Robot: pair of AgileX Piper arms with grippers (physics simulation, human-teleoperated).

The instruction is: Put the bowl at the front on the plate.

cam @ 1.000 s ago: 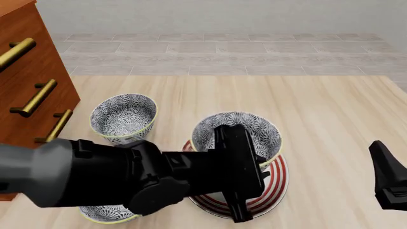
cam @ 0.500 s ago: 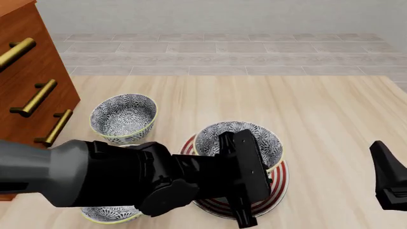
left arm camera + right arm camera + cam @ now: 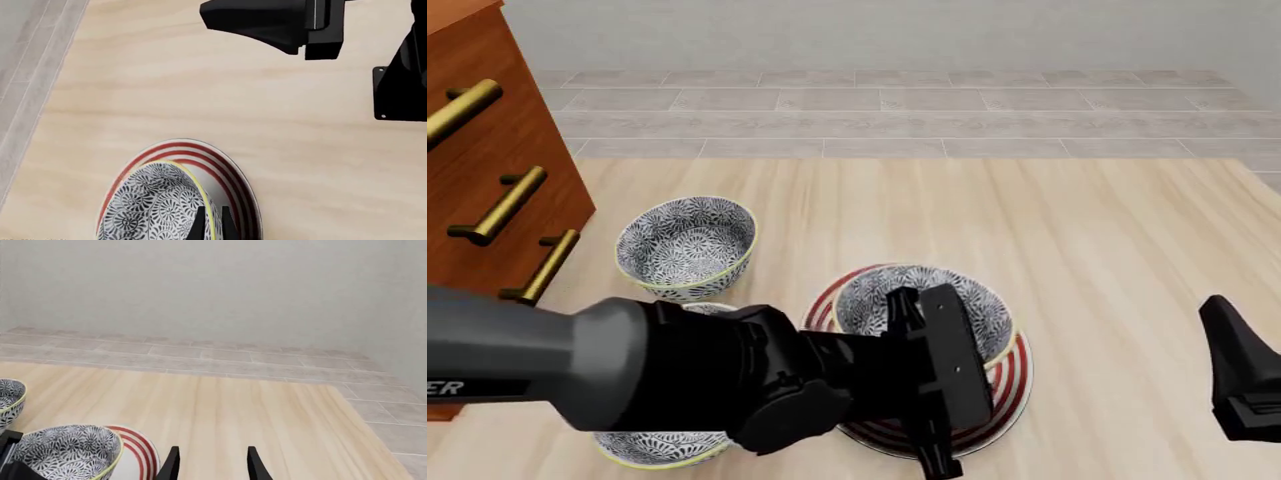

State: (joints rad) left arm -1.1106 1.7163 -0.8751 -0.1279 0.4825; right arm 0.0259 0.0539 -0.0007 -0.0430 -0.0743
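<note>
The patterned bowl (image 3: 924, 303) with its yellow-green rim is down over the middle of the red-ringed white plate (image 3: 1010, 385); I cannot tell whether it touches. My left gripper (image 3: 945, 352) reaches over it from the near side. In the left wrist view the left gripper (image 3: 213, 226) is shut on the rim of the bowl (image 3: 157, 205), one finger inside and one outside, above the plate (image 3: 230, 172). My right gripper (image 3: 1241, 385) hangs at the right edge. In the right wrist view this gripper (image 3: 212, 465) is open and holds nothing, right of the bowl (image 3: 67, 450) and plate (image 3: 139, 450).
A second bowl (image 3: 685, 245) stands behind and left of the plate. A third bowl (image 3: 651, 448) lies at the front left, mostly hidden under my left arm. A wooden dresser (image 3: 494, 150) with brass handles fills the left side. The right arm (image 3: 287, 20) crosses the left wrist view.
The left gripper has lowered the bowl from above the plate down onto or just over its middle. The right arm has stayed where it was.
</note>
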